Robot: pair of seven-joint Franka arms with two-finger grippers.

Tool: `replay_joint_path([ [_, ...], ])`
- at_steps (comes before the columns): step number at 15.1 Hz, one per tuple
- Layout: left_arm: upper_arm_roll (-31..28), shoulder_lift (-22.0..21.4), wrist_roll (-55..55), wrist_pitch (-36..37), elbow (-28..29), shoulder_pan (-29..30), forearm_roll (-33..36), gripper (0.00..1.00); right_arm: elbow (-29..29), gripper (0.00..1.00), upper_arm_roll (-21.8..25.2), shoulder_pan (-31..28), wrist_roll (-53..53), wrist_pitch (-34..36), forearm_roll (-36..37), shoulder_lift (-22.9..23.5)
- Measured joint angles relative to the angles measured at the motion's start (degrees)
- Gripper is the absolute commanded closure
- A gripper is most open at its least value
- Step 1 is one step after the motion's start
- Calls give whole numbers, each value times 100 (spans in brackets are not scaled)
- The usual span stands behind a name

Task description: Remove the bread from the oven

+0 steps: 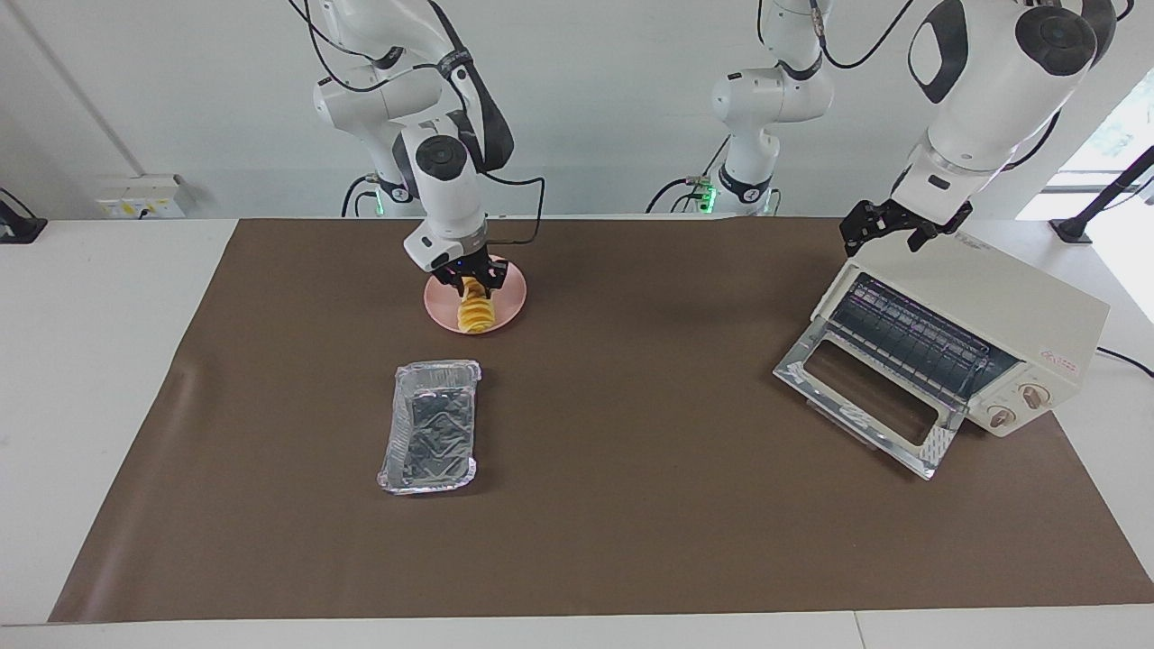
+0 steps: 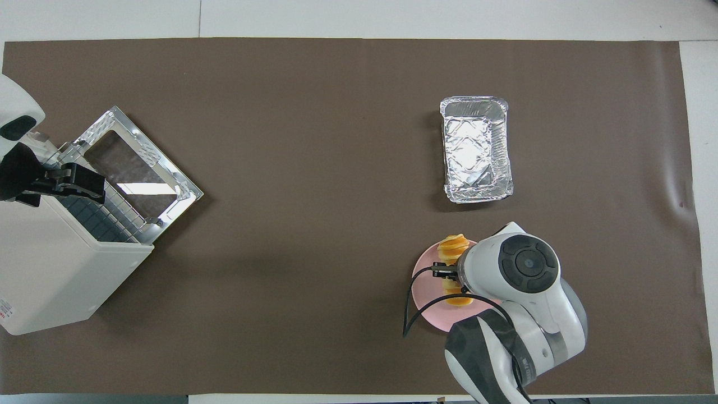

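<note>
The bread (image 1: 476, 315) lies on the round pink plate (image 1: 516, 290), toward the right arm's end of the table. My right gripper (image 1: 471, 287) is down on the loaf's middle, its fingers opening on either side of it. In the overhead view the bread (image 2: 453, 246) and the plate (image 2: 425, 278) show partly under that arm's wrist. The cream-white oven (image 1: 1028, 302) stands at the left arm's end with its glass door (image 1: 865, 397) dropped open; its rack looks bare. My left gripper (image 1: 894, 227) hangs open and empty over the oven's top (image 2: 56, 264).
A crinkled silver foil tray (image 1: 431, 425) sits empty on the brown mat, farther from the robots than the plate; it also shows in the overhead view (image 2: 475, 148). The oven's open door (image 2: 140, 163) juts out over the mat.
</note>
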State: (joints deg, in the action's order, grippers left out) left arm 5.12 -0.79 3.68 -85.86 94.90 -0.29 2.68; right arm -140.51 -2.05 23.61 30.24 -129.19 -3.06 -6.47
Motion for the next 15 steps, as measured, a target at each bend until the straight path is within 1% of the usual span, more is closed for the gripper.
replay_joint_path([
  [2, 0, 0, 0, 0, 0, 0, 0, 0, 240, 0, -2, 25, 12, 296, -1, 7],
  [3, 0, 0, 0, 0, 0, 0, 0, 0, 512, 0, -1, 25, 30, 584, -2, 21],
  [5, 0, 0, 0, 0, 0, 0, 0, 0, 1202, 0, 32, -46, 39, 1161, -3, 68],
  [7, 0, 0, 0, 0, 0, 0, 0, 0, 1911, 0, 53, -349, -68, 1531, 0, 118],
  [9, 0, 0, 0, 0, 0, 0, 0, 0, 2442, 0, 91, -809, -621, 1661, 0, 139],
  [12, 0, 0, 0, 0, 0, 0, 0, 0, 2920, 0, 141, -1524, -1830, 1753, -2, 166],
  [14, 0, 0, 0, 0, 0, 0, 0, 0, 3151, 0, 160, -1818, -2436, 2202, -3, 169],
  [15, 0, 0, 0, 0, 0, 0, 0, 0, 3310, 0, 165, -1913, -2674, 2591, 5, 168],
])
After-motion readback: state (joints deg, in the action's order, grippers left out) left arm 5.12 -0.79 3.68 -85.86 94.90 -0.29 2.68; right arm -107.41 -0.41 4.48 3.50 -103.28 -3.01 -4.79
